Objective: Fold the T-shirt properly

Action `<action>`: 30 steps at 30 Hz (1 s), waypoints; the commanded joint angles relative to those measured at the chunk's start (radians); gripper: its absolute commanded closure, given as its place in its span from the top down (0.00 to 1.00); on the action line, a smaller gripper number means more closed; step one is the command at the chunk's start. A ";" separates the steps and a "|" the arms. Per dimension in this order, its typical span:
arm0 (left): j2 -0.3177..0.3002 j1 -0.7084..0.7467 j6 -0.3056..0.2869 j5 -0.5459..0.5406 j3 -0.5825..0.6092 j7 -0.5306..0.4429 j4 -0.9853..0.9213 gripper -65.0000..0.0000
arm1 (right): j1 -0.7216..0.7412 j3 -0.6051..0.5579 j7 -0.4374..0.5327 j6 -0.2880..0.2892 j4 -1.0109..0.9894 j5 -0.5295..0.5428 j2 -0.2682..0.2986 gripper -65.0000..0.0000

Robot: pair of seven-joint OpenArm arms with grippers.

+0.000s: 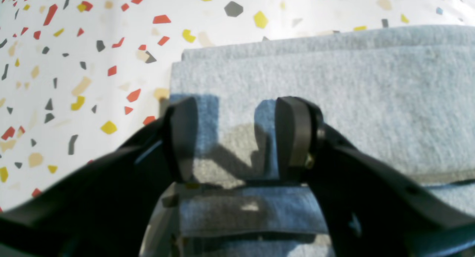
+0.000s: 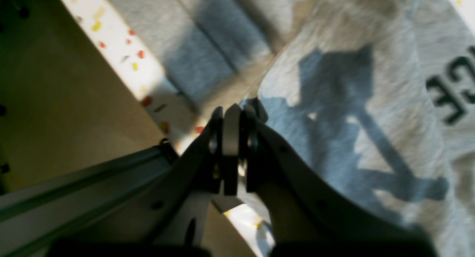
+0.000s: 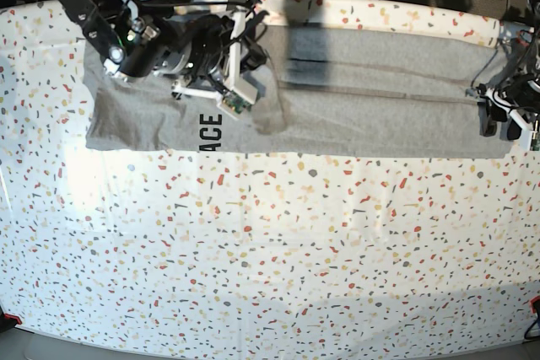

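Observation:
The grey T-shirt (image 3: 380, 99) lies as a long folded strip along the table's far edge. Black lettering (image 3: 211, 130) shows on a turned-over flap at its left end. My right gripper (image 3: 257, 61) is over that end. In the right wrist view its jaws (image 2: 237, 110) are shut, pinching the edge of the lettered flap (image 2: 371, 101), which hangs raised off the layers below. My left gripper (image 3: 499, 124) is at the strip's right end. In the left wrist view it (image 1: 237, 134) stands open just above the shirt's corner (image 1: 334, 94), with nothing between the fingers.
The speckled white table (image 3: 270, 250) spreads out in front of the shirt. In the right wrist view the table's edge (image 2: 122, 38) runs close beside the shirt, with brown floor (image 2: 55, 101) beyond it. In the left wrist view, bare tabletop (image 1: 92, 64) lies left of the corner.

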 commanded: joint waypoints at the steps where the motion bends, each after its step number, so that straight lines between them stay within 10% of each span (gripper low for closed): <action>1: -0.023 -0.011 0.007 -0.008 -0.009 -0.023 0.016 0.51 | 0.008 0.007 0.023 0.000 0.018 0.005 -0.002 0.00; 6: -0.023 -0.011 0.007 -0.008 -0.009 -0.023 0.016 0.51 | 0.009 0.007 0.047 0.000 0.018 0.005 -0.007 0.00; 13: -0.023 -0.011 0.007 -0.008 -0.009 -0.023 0.016 0.51 | 0.009 0.007 0.103 0.001 0.018 0.047 -0.007 0.56; 30: -0.154 -0.006 0.051 -0.134 -0.039 0.059 0.016 0.51 | 0.014 0.135 0.058 -0.040 0.017 -0.097 0.091 0.56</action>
